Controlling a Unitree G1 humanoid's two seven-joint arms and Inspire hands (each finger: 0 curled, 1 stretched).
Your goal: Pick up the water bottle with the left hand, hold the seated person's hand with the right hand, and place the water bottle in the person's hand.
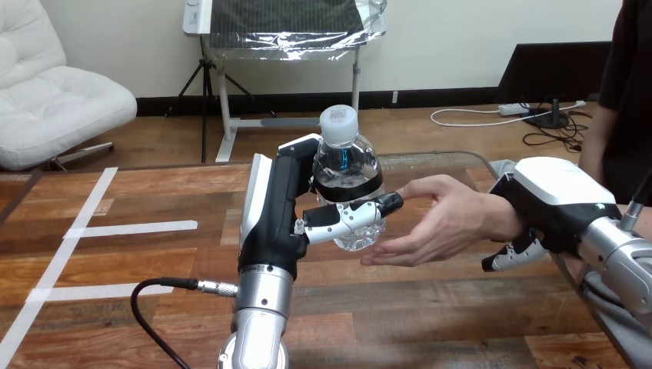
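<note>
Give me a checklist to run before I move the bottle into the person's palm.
1. Grip: left hand curled round the water bottle, ok.
2. Bottle upright, cap on: ok.
3. Support: right hand curled round the person's wrist, ok.
4. The person's hand open, palm toward the bottle: ok.
5. Bottle resting in that palm: not ok, it stands beside the fingertips.
6. Bottle touching the fingertips: cannot tell.

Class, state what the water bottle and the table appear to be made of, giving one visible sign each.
Small clear water bottle: probably thin glossy plastic, see-through with highlights. Brown table: seemingly varnished wood planks, showing grain and sheen; laminate is possible.
</note>
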